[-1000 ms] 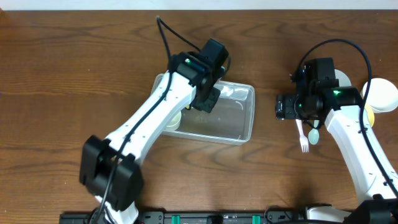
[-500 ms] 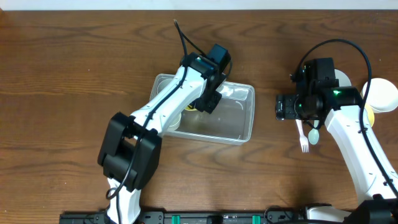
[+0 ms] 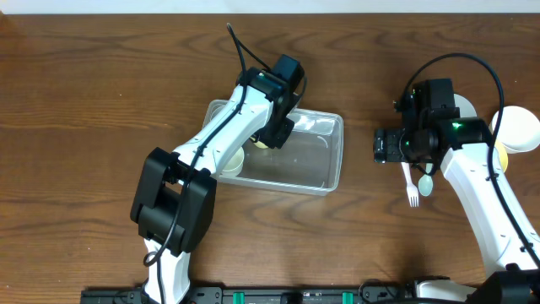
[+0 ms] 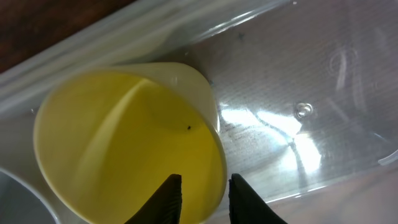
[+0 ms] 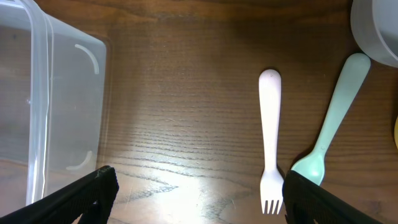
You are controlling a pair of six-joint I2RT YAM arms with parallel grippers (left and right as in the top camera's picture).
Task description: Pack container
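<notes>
The clear plastic container lies at the table's middle. My left gripper reaches into its far left part and is opening around the wall of a yellow cup, one finger inside and one outside. The cup sits tilted in the container, next to its wall. My right gripper is wide open and empty over bare table, between the container's right end and a white fork. A mint spoon lies beside the fork.
A cream bowl sits in the container's left end. A white bowl, a pale plate and a yellow item are at the far right. A grey bowl's rim shows in the right wrist view.
My left gripper has moved down inside the container with the yellow cup, and the arm's elbow swung in. The right arm has not moved.
</notes>
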